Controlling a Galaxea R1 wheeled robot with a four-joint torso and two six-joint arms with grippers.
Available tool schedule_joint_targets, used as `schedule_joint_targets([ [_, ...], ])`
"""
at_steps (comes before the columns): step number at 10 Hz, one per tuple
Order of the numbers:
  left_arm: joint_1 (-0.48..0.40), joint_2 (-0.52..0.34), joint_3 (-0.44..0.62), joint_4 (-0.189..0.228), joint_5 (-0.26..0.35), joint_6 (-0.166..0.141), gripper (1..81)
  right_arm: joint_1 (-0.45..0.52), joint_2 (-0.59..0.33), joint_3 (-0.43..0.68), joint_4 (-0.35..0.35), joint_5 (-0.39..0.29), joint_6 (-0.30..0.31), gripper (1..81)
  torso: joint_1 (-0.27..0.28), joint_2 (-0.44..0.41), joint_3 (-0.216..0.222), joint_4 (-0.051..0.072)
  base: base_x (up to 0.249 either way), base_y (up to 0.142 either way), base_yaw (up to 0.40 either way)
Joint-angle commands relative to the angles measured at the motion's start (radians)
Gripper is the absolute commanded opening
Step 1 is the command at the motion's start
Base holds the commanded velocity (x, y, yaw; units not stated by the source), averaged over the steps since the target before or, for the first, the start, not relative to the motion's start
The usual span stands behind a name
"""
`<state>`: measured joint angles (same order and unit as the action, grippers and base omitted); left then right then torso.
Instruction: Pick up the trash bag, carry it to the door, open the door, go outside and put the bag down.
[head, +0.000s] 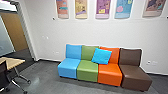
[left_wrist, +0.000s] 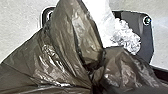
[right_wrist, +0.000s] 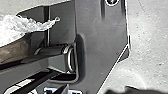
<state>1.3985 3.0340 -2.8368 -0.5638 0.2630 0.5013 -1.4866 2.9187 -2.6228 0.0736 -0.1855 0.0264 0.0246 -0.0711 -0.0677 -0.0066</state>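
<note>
- Left wrist view: we see the translucent brown trash bag (left_wrist: 62, 47), creased and bunched, partly covering the robot's dark plate (left_wrist: 145, 37); crumpled white plastic (left_wrist: 128, 38) shows beside it.
- Left hand, right hand: we cannot tell how far open either is, or what it holds.
- Head view: we note a four-seat row (head: 87, 71) near the wall (head: 82, 32), a blue cushion (head: 101, 56) leaning on its green and orange backrests.

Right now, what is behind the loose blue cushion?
Behind the cushion are the green backrest and orange backrest; the parts it covers, and anything tucked there, cannot be seen.
</note>
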Motion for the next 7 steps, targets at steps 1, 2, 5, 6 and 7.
schedule_joint_targets([
  [1, -0.059, -0.004, -0.004, 0.001, 0.079, 0.010, 1.0, 0.035, 0.006, -0.003, 0.002, -0.060, -0.002, 81.1, 0.000, 0.000, 0.000, 0.000, 0.000, 0.000, 0.000],
  [2, -0.057, -0.003, -0.004, 0.001, 0.079, 0.011, 1.0, 0.035, 0.006, 0.000, 0.000, -0.058, -0.002, 81.1, 0.000, 0.000, 0.000, 0.000, 0.000, 0.000, 0.000],
  [5, -0.059, -0.003, -0.001, 0.015, 0.081, 0.017, 1.0, 0.035, 0.007, 0.000, -0.002, -0.058, -0.002, 81.1, 0.000, 0.000, 0.000, 0.000, 0.000, 0.000, 0.000],
  [6, -0.059, -0.003, 0.000, 0.016, 0.082, 0.019, 1.0, 0.035, 0.007, 0.000, -0.002, -0.057, -0.002, 81.1, 0.000, 0.000, 0.000, 0.000, 0.000, 0.000, 0.000],
  [7, -0.059, -0.003, 0.000, 0.016, 0.085, 0.019, 1.0, 0.035, 0.007, 0.000, -0.002, -0.057, -0.002, 81.1, 0.000, 0.000, 0.000, 0.000, 0.000, 0.000, 0.000],
])
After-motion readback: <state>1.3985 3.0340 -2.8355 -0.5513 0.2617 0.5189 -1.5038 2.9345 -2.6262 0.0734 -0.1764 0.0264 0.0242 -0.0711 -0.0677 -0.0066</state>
